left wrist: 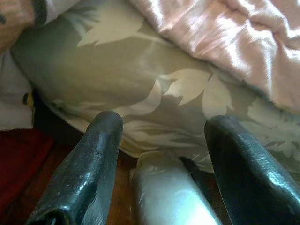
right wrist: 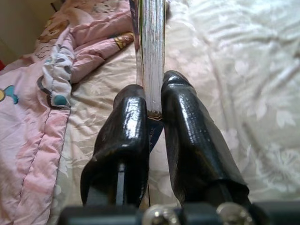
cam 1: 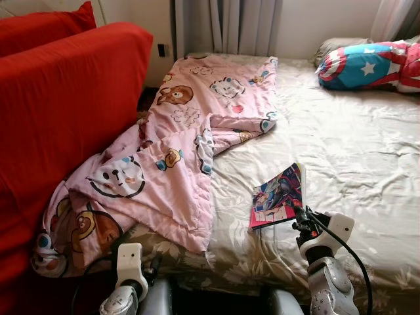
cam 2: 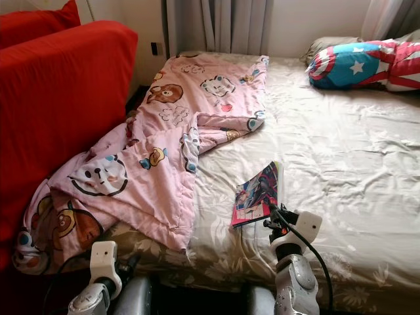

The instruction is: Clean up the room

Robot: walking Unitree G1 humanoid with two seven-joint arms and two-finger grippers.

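A colourful comic book [cam 1: 279, 195] is tilted up off the beige floral bed sheet [cam 1: 354, 157], near the bed's front edge. My right gripper [right wrist: 154, 101] is shut on the book's [right wrist: 152, 42] lower edge, with the page block squeezed between the two black fingers [right wrist: 190, 136]. The right arm [cam 1: 325, 262] rises from below the bed's front edge. My left gripper [left wrist: 161, 140] hangs open at the bed's front left corner, its fingers [left wrist: 79, 173] apart with nothing between them. A pink cartoon blanket [cam 1: 170, 151] lies crumpled across the bed's left side and droops over the edge.
A red sofa [cam 1: 59, 111] stands close along the bed's left side. A blue, red and white star pillow [cam 1: 367, 65] lies at the bed's far right. Grey curtains [cam 1: 226, 26] hang behind the bed. The right half of the sheet is bare.
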